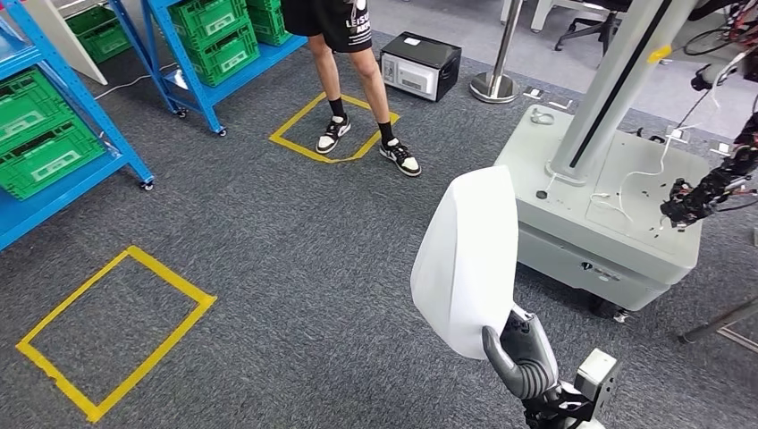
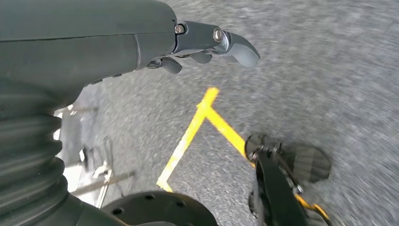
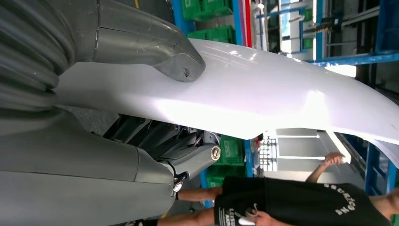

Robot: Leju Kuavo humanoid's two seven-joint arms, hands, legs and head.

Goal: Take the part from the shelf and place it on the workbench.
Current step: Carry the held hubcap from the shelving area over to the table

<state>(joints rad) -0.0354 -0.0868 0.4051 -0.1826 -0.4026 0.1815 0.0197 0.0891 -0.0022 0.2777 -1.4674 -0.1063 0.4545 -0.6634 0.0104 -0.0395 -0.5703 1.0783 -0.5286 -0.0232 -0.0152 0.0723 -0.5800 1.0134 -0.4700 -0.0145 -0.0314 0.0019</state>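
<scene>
The part is a white curved shell (image 1: 467,259), held upright above the grey carpet at the lower middle of the head view. My right hand (image 1: 523,353) grips its lower edge. In the right wrist view the thumb (image 3: 181,61) presses one face of the white shell (image 3: 263,99) and the darker fingers (image 3: 188,148) clamp the other. My left hand (image 2: 207,42) hangs over the carpet with its fingers slightly curled and nothing in them.
Blue shelves (image 1: 67,179) with green crates (image 1: 40,143) stand at the left and back. A person in black shorts (image 1: 357,71) stands on a yellow floor square. A grey machine base (image 1: 599,197) with a slanted column is at the right. A yellow taped square (image 1: 116,326) marks the near-left floor.
</scene>
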